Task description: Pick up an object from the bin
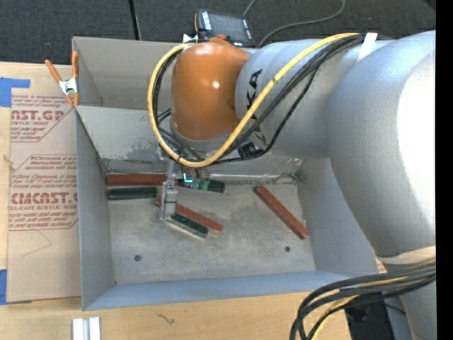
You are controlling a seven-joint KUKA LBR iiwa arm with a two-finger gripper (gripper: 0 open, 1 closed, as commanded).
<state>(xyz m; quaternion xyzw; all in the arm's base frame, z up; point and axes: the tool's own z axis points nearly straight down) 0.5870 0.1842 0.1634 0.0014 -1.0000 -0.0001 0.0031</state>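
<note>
My gripper [168,204] reaches down from under the orange wrist cover into the left-middle of the bin. Its tip is right at the left end of a dark green flat stick [190,224], which lies on the floor beside a red-brown stick [204,219]. I cannot see whether the tip touches either of them. To the gripper's left, against the back wall, a red-brown stick [133,179] lies above a dark green stick [132,194]. A short green piece [212,186] shows just right of the gripper.
Another red-brown stick [282,211] lies slanted on the right part of the floor. The arm and its orange cover hang over the bin's back and right side. Bare grey floor shows along the front of the bin.
</note>
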